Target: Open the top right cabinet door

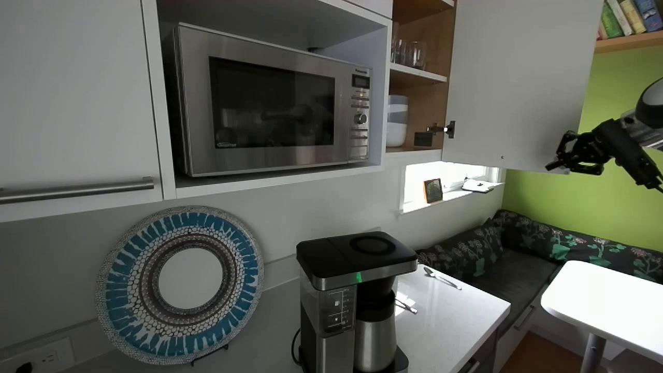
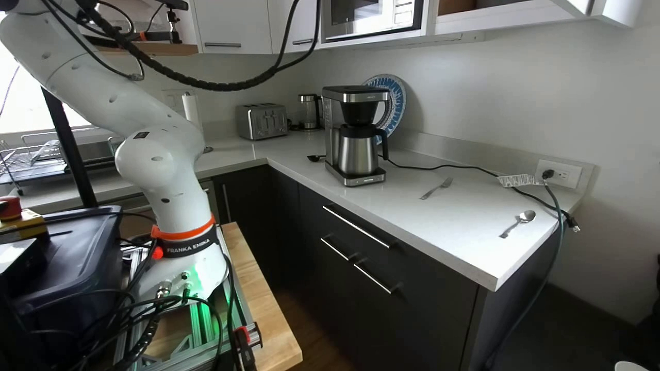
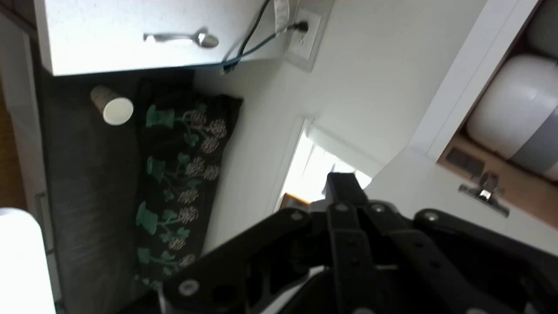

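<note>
Top right cabinet door (image 1: 518, 77) being shown swung open, near the gripper (image 3: 346, 187).
In an exterior view, its lower corner is being partly hidden by the fingers (image 1: 554, 165), contact being hard to judge. In an exterior view, the arm (image 2: 154, 149) bearing them is being shown. In the wrist view, the fingers are being seen pressed together, the door's hinge (image 3: 486, 192) beyond them.
</note>
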You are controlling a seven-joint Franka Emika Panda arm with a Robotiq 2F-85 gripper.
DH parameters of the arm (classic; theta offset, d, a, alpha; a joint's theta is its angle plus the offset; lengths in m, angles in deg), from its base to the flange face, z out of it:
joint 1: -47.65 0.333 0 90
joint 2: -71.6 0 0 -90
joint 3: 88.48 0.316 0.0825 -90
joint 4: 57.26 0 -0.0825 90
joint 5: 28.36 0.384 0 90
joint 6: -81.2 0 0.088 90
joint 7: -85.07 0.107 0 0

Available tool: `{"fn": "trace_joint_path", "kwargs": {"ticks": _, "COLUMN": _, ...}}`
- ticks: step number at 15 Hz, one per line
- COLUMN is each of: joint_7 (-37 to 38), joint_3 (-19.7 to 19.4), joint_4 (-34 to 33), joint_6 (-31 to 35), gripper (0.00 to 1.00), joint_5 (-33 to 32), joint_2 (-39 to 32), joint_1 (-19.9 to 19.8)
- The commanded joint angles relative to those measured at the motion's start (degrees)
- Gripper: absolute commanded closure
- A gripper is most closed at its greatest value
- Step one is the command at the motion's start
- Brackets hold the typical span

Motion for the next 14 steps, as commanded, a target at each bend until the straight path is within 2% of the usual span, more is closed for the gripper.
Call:
{"fn": "trace_joint_path", "kwargs": {"ticks": 1, "joint_7": -2.43, "joint_3": 1.52, "joint_4": -3.90, "joint_6": -8.00, "gripper": 1.00, "joint_5": 0.62, "joint_2": -1.22, "joint_1": 4.37}}
{"fn": "trace_joint_path", "kwargs": {"ticks": 2, "joint_7": -3.18, "joint_3": 1.78, "joint_4": -5.44, "joint_6": -10.71, "gripper": 1.00, "joint_5": 0.24, "joint_2": -1.72, "joint_1": 5.34}}
{"fn": "trace_joint_path", "kwargs": {"ticks": 3, "joint_7": -2.30, "joint_3": 2.40, "joint_4": -7.78, "joint_6": -15.72, "gripper": 0.74, "joint_5": -0.58, "joint_2": -2.56, "joint_1": 5.57}}
{"fn": "trace_joint_path", "kwargs": {"ticks": 4, "joint_7": -1.94, "joint_3": 2.95, "joint_4": -10.22, "joint_6": -20.03, "gripper": 0.73, "joint_5": -1.92, "joint_2": -3.67, "joint_1": 5.38}}
{"fn": "trace_joint_path", "kwargs": {"ticks": 8, "joint_7": -2.95, "joint_3": 4.26, "joint_4": -22.16, "joint_6": -36.70, "gripper": 0.44, "joint_5": -6.82, "joint_2": -9.25, "joint_1": 5.49}}
{"fn": "trace_joint_path", "kwargs": {"ticks": 12, "joint_7": -3.38, "joint_3": 8.64, "joint_4": -27.99, "joint_6": -43.71, "gripper": 0.13, "joint_5": -14.43, "joint_2": -12.69, "joint_1": 4.97}}
{"fn": "trace_joint_path", "kwargs": {"ticks": 14, "joint_7": -4.12, "joint_3": 11.07, "joint_4": -28.18, "joint_6": -43.67, "gripper": 0.01, "joint_5": -19.33, "joint_2": -13.25, "joint_1": 5.06}}
